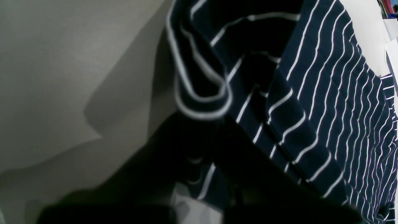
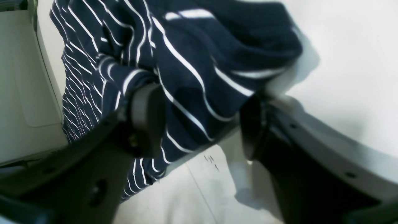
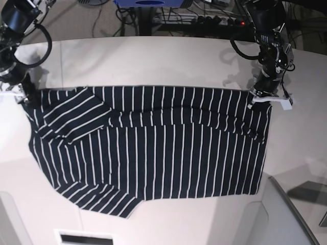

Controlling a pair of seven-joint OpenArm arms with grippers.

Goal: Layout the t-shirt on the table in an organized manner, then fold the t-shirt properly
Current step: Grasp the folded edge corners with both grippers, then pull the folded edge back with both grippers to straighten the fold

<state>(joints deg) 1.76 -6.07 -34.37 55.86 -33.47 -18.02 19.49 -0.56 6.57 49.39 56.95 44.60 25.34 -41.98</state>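
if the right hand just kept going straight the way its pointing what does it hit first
Most likely the t-shirt: in the right wrist view the right hand has its fingers apart with a fold of striped fabric right between and ahead of them. The table lies just beneath, though depth is hard to judge.

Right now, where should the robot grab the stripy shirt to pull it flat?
Probably the t-shirt's bunched corner at the base view's left, from above. The fabric there is folded over, while the opposite top corner already looks pinched. The right gripper straddles that corner.
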